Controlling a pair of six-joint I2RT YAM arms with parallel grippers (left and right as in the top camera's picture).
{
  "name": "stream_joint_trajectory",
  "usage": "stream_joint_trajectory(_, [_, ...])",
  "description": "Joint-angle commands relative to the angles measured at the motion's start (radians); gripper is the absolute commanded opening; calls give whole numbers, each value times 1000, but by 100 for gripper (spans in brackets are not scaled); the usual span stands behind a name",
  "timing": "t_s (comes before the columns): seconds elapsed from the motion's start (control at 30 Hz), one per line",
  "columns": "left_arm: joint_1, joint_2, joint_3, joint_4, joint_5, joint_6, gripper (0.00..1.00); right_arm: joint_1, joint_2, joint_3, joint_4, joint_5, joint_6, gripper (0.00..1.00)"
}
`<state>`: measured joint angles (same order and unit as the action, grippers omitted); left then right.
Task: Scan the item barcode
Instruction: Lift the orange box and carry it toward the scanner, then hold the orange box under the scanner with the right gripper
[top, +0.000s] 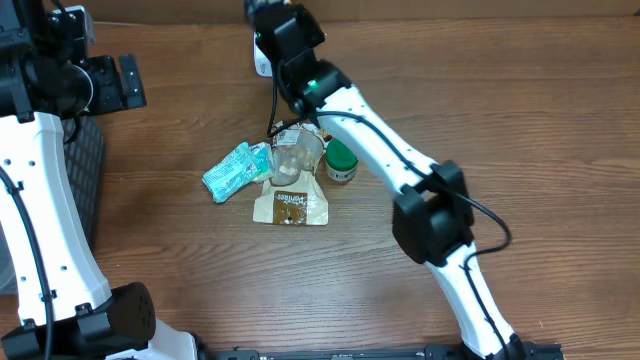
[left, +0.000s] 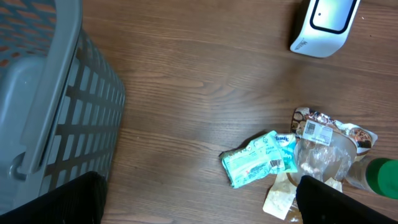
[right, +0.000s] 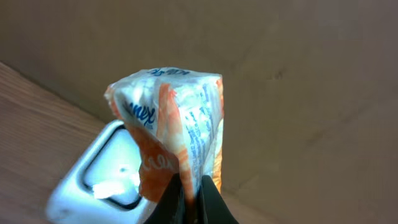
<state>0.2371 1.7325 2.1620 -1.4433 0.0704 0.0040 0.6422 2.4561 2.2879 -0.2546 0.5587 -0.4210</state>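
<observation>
one orange-and-white tissue pack (right: 177, 118) is clenched in the right gripper (right: 189, 199), near the one white scanner (right: 99, 180) at the table's (top: 520, 120) far edge; its lower end is hidden by the fingers. five items lie mid-table: teal packet (top: 235, 170), printed snack wrapper, brown pouch (top: 290, 207), green-capped bottle (top: 341, 160), and a clear plastic thing (top: 296, 155) that is hard to make out. one grey basket (left: 43, 93) at the left edge is cut off. the left gripper (left: 199, 208) is spread wide, empty.

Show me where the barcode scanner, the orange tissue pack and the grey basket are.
barcode scanner (left: 313, 43): left wrist view, white body below the window.
orange tissue pack (right: 177, 118): right wrist view, middle of the wrapper.
grey basket (left: 81, 118): left wrist view, slatted side wall.
</observation>
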Motion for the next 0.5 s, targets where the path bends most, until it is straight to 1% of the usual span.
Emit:
stream_joint_trajectory(0.0, [-6,-11,19,4,-3,19,100,4,67,8,106,43,-356,4])
stream_joint_trajectory(0.1, [-9,-11,19,4,-3,19,100,4,135,8,185,39,-518,4])
stream_joint_trajectory(0.17, [-9,-11,19,4,-3,19,99,3,171,7,215,34,-600,4])
stream_joint_trajectory(0.47, [-9,-11,19,4,-3,19,99,1,211,7,233,-11,-617,4])
